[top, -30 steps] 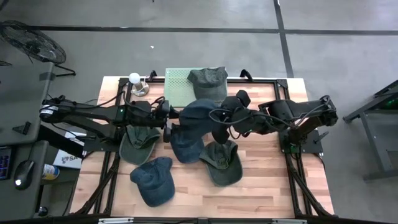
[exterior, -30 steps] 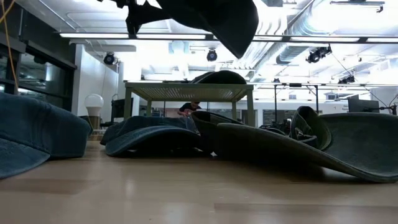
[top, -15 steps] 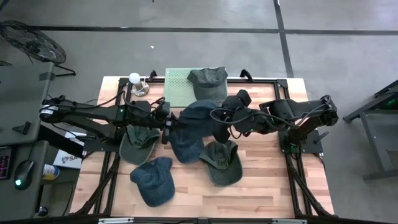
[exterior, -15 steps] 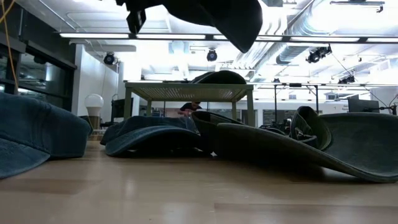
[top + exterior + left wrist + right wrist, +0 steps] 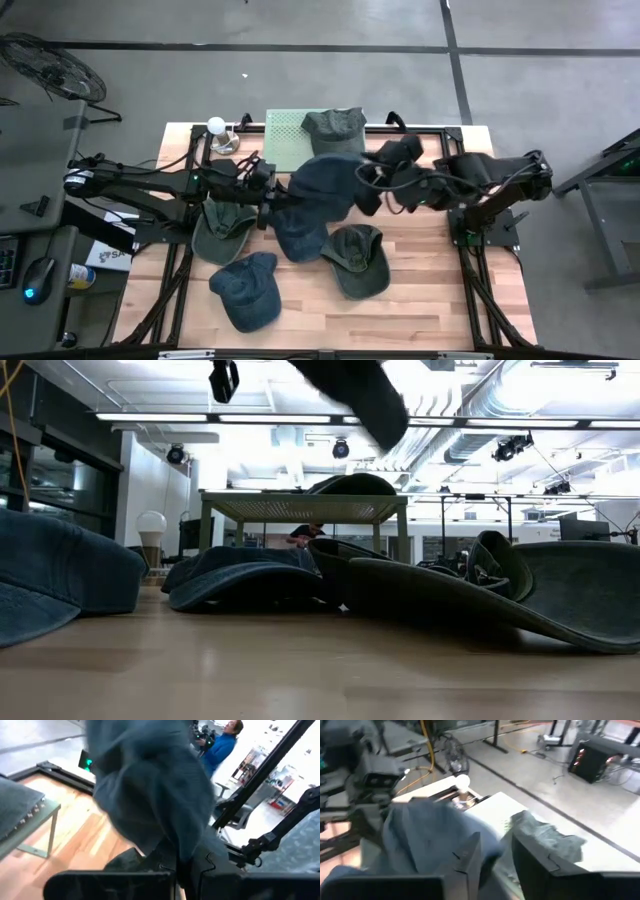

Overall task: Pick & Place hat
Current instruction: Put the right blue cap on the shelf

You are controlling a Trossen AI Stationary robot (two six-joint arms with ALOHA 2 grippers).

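A dark blue hat point(image 5: 325, 183) hangs in the air over the middle of the table, with my left gripper point(image 5: 272, 196) shut on its left end. My right gripper point(image 5: 372, 190) stands open just off the hat's right side. In the right wrist view the blue cloth point(image 5: 425, 835) lies just ahead of that gripper's fingers, and I cannot tell whether they touch it. A green hat point(image 5: 335, 125) rests crown up on the green raised platform point(image 5: 285, 140) at the far edge. My left gripper pinches the blue hat's edge point(image 5: 172, 842) between its two fingers, at the hat's left end. The fingers come in level from the table's left side. The hat is lifted clear of the table and stretches away from the fingers toward the right arm.
Several more hats lie on the wooden table under the arms: a green one point(image 5: 222, 230) at the left, a blue one point(image 5: 300, 236) in the middle, a green one point(image 5: 357, 262) beside it and a blue one point(image 5: 248, 290) near the front. A white bulb lamp point(image 5: 218, 130) stands at the far left.
My right gripper has come off the blue hat and drawn back toward the table's right edge, rising a little. The hat stays aloft at my left gripper. In the low view its hanging part has drawn up and looks narrower.
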